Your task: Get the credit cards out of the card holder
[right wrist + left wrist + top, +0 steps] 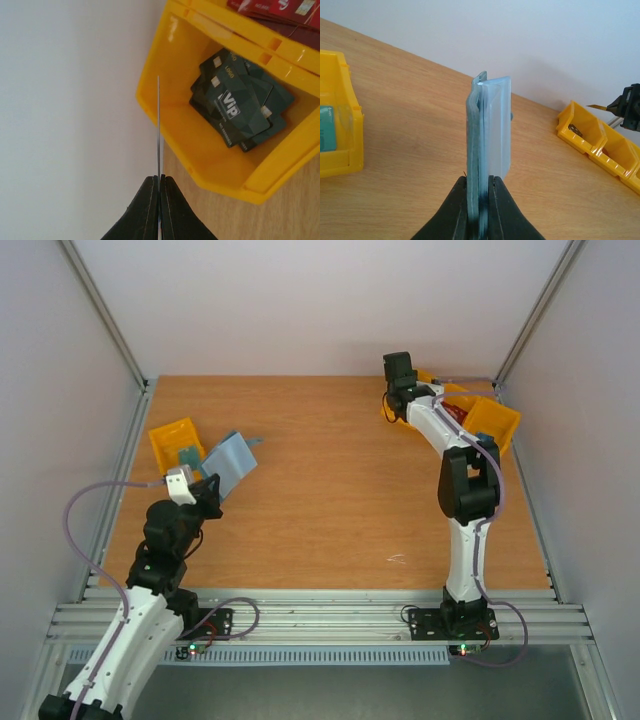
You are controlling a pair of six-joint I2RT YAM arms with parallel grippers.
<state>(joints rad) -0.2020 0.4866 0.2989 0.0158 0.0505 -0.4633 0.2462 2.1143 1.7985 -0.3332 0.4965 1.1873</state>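
Observation:
The card holder (487, 125), a teal-blue wallet with a paler lining, stands edge-on in my left gripper (480, 190), which is shut on its lower edge. From above, the card holder (228, 462) hangs over the left of the table, just ahead of the left gripper (205, 485). My right gripper (160, 182) is shut on a thin credit card (159, 130) seen edge-on, its faces hidden. It is held beside the rim of a yellow bin (210, 160) at the far right. The right gripper (393, 400) sits by those bins.
Dark green cards (240, 105) lie stacked in the yellow bin, and red cards (272, 10) lie in the compartment beside it. Another yellow bin (175, 445) with a teal item stands at the far left. Frame posts and white walls enclose the table.

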